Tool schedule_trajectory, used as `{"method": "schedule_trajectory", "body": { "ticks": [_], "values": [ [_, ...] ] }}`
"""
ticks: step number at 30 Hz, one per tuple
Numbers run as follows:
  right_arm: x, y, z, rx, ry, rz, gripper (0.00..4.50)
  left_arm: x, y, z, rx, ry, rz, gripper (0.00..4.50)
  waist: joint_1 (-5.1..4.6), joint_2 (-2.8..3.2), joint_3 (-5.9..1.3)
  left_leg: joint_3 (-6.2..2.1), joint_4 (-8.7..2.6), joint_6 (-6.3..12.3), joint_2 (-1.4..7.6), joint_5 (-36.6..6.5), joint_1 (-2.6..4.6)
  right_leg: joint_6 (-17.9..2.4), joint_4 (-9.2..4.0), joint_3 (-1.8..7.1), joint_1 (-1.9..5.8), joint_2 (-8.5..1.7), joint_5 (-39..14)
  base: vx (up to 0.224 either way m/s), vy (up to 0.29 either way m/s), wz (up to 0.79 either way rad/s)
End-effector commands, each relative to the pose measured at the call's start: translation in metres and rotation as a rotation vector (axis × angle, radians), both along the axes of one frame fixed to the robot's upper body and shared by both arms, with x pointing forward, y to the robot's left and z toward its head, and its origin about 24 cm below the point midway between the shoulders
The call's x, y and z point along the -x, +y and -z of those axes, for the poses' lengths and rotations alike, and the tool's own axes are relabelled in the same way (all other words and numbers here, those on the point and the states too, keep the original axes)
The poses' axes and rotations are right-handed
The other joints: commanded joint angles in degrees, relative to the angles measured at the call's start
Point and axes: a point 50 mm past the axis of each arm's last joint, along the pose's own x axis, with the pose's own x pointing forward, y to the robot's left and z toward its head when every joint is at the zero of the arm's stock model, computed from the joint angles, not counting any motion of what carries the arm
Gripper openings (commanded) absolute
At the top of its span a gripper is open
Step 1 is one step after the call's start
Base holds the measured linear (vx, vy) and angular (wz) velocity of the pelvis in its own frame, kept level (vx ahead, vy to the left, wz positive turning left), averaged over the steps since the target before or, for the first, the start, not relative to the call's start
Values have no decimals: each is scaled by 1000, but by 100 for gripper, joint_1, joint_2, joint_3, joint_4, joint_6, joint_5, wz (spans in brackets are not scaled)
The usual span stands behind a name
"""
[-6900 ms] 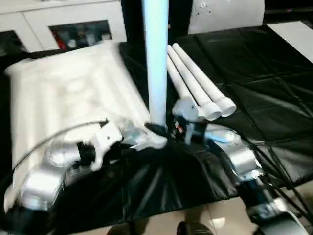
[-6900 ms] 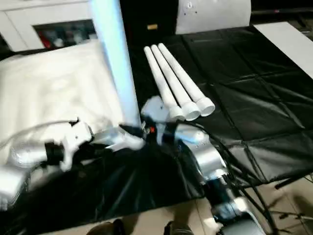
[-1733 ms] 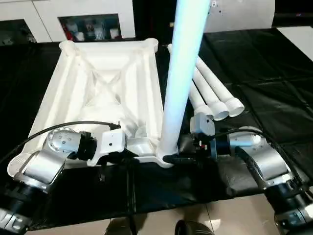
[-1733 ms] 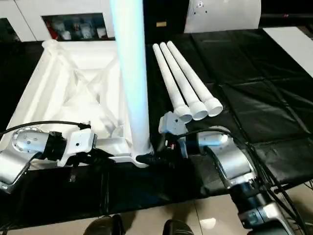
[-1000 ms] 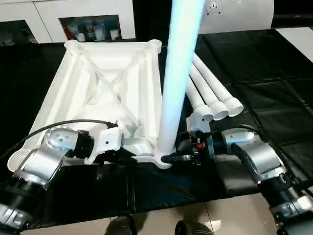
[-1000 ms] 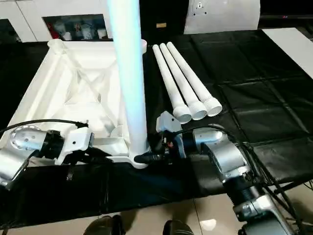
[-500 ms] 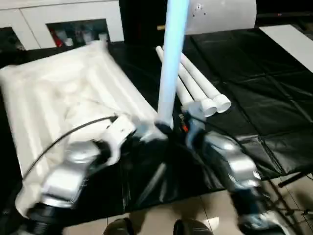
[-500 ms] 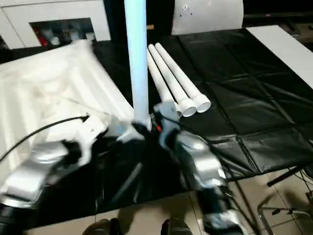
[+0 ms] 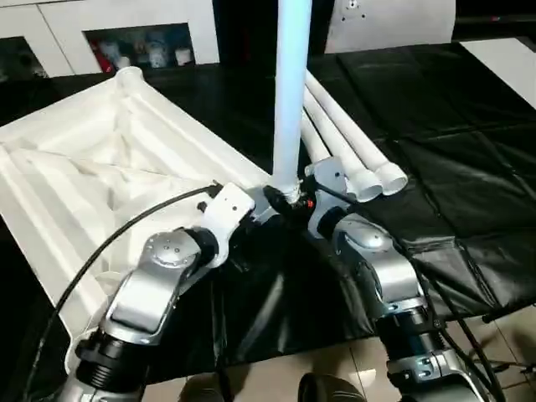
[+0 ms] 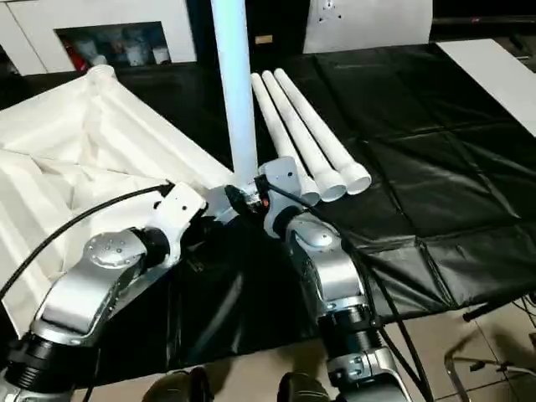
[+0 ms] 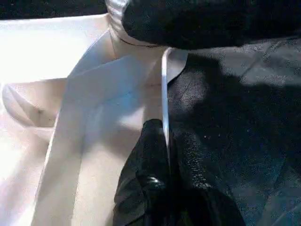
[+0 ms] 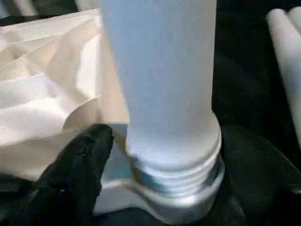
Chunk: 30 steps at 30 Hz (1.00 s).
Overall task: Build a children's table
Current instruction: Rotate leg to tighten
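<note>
The white table top (image 9: 100, 167) lies ribbed side up on the black cloth, turned at an angle. One white leg (image 9: 289, 100) stands upright in its near corner socket (image 12: 155, 197), with the screw thread at its base showing just above the socket. My right gripper (image 9: 291, 201) is open around the leg's base, a black finger (image 12: 75, 165) on either side. My left gripper (image 9: 255, 209) is shut on the top's thin rim (image 11: 164, 89) right beside that corner. Three loose legs (image 9: 352, 142) lie side by side to the right.
A white cabinet (image 9: 142, 46) with dark glass fronts stands behind the table. A white panel (image 9: 394, 21) leans at the back right. Black cloth (image 9: 452, 126) covers the work surface, and its front edge drops to a tiled floor (image 9: 268, 377).
The table top has swung round to lie slanted toward the left. Its near corner, the upright leg and both grippers now sit farther from the front edge. The camera has shifted too.
</note>
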Motion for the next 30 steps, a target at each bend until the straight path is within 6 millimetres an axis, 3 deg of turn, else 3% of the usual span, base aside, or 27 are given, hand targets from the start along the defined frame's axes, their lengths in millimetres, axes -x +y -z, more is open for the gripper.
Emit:
{"method": "schedule_trajectory", "body": {
  "ticks": [1,2,8,14,22,27,30],
  "values": [
    [10,9,-2,-20,-15,-135,415,0,5,3,-29,-6,36,0,-1,12,-343,-158,-324,530,351,-500,98,-1254,-380,355,296,-510,19,0,0,0],
    [11,6,-3,-14,-27,-152,435,0,7,3,-33,0,53,0,-7,7,-346,-160,-320,525,347,-440,85,-1250,-367,354,305,-508,95,0,0,0],
    [21,-23,-14,45,-91,-330,446,4,26,7,-64,18,218,0,10,-15,-356,-152,-292,733,339,-281,87,-1241,-334,353,305,-502,391,0,0,0],
    [21,-46,-19,111,-92,-470,446,17,37,9,-77,68,495,0,46,29,-359,-147,-277,846,355,-204,112,-1406,-306,346,272,-505,544,0,0,0],
    [22,-55,-15,236,-40,-686,446,22,41,9,-68,124,670,0,154,26,-366,-128,-268,784,374,-303,122,-1544,-289,348,276,-520,451,0,0,0],
    [21,-51,-12,259,-18,-800,430,22,46,10,-100,150,755,0,146,1,-360,-132,-281,713,375,-473,114,-1516,-304,339,279,-526,133,0,0,0],
    [21,-50,-12,264,-12,-827,418,21,48,10,-119,150,768,0,148,8,-367,-131,-277,723,378,-408,117,-1528,-295,340,276,-519,215,0,0,0]
  ]
}}
